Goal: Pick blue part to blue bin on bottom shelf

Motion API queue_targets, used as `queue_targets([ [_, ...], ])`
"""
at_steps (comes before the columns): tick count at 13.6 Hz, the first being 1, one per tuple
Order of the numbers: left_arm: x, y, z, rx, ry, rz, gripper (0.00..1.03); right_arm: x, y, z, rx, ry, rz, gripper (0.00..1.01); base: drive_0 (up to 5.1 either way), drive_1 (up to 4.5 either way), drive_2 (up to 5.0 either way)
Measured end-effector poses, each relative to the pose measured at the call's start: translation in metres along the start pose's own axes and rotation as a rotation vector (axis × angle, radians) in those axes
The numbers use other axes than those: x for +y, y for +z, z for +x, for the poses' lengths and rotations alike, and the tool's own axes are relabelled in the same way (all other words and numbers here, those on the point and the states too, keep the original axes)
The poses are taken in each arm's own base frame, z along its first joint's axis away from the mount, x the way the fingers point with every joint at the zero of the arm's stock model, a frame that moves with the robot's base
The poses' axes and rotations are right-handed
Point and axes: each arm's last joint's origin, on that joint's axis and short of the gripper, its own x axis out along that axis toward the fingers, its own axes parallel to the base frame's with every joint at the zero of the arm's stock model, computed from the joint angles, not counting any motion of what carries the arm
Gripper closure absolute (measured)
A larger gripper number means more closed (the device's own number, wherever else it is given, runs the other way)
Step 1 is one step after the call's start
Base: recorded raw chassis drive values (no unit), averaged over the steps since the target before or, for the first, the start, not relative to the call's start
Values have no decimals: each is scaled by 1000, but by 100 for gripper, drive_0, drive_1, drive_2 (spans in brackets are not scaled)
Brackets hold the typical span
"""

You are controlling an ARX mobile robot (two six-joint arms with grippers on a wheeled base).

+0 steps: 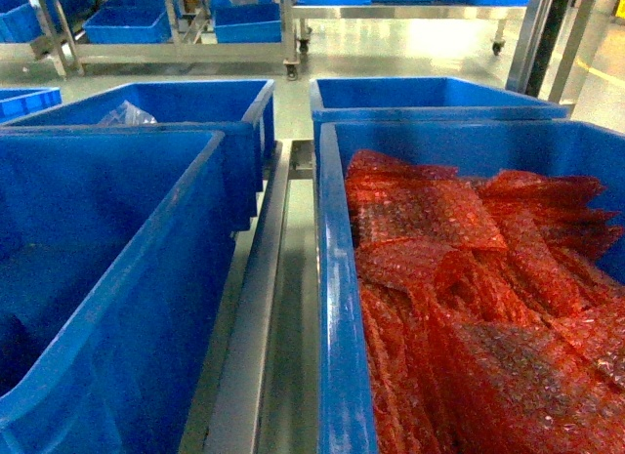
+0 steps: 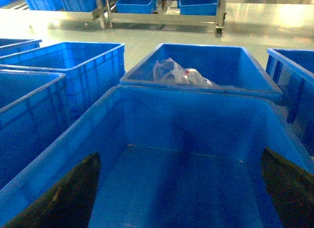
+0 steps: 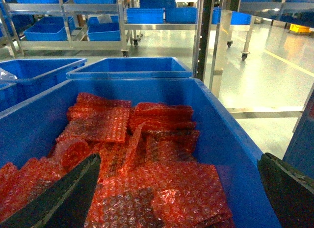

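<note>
No blue part shows in any view. My left gripper [image 2: 179,157] is open, its dark fingers [image 2: 64,198] spread wide above the bare floor of a large empty blue bin [image 2: 196,120]; that bin fills the left of the head view [image 1: 146,278]. My right gripper [image 3: 179,159] is open over another blue bin [image 3: 230,139] filled with red bubble wrap [image 3: 162,189]; its right finger hangs outside the bin's right wall. Only a finger of my left gripper appears in the head view. I cannot tell which steel rack holds the bottom shelf.
Behind the empty bin, another blue bin holds a clear plastic bag [image 2: 181,73]. A steel rail [image 1: 264,308] runs between the two near bins. Wheeled steel racks [image 2: 162,19] with blue bins line the back. Shiny steel uprights [image 3: 223,41] stand at the right.
</note>
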Motion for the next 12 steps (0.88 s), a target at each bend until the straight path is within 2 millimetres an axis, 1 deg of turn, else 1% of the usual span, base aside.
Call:
queue_targets([
  [1, 0, 1, 0, -17, -15, -3, 5, 0, 0, 0, 0, 0, 0, 3, 0, 0, 0],
  [2, 4, 0, 0, -81, -109, -16, 14, 0, 0, 0, 0, 0, 0, 3, 0, 0, 0],
  [3, 8, -6, -7, -109, -200, -10, 24, 0, 0, 0, 0, 0, 0, 3, 0, 0, 0],
  [5, 13, -15, -17, -105, -265, 2, 42, 0, 0, 0, 0, 0, 0, 3, 0, 0, 0],
  [7, 21, -22, -24, -101, -286, 3, 64, 0, 0, 0, 0, 0, 0, 3, 0, 0, 0],
  [8, 30, -26, -28, -103, -262, 2, 78, 0, 0, 0, 0, 0, 0, 3, 0, 0, 0],
  [9, 32, -31, -36, -101, -267, 2, 98, 0, 0, 0, 0, 0, 0, 3, 0, 0, 0],
  [10, 33, -35, -41, -101, -273, 4, 101, 0, 0, 0, 0, 0, 0, 3, 0, 0, 0],
  [12, 36, -40, -50, -101, -272, 4, 101, 0, 0, 0, 0, 0, 0, 3, 0, 0, 0],
])
